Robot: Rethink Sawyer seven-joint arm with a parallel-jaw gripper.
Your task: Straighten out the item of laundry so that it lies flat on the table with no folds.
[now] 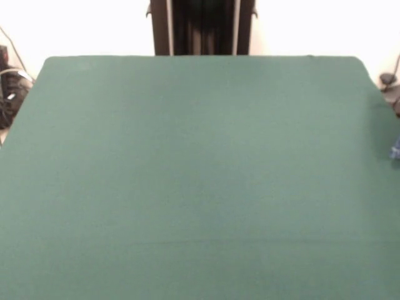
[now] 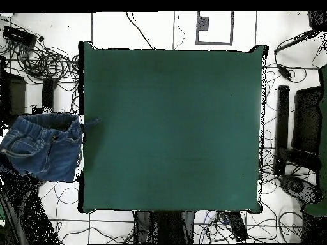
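Observation:
The item of laundry (image 2: 45,147), a small pair of blue denim jeans with faded patches, is bunched up just beyond the table's left edge in the overhead view. Only a corner of it reaches over the green cloth. The front view catches only a small blue scrap of the item of laundry (image 1: 395,150) at the right border. The table (image 2: 172,127) is a large rectangle covered in dark green cloth, and nothing lies on the table (image 1: 187,175) in the front view. Neither view shows the gripper or the arm.
Tangled cables (image 2: 45,60) lie on the white floor to the left of the table and along its bottom edge. Dark equipment (image 2: 300,137) stands beside the right edge.

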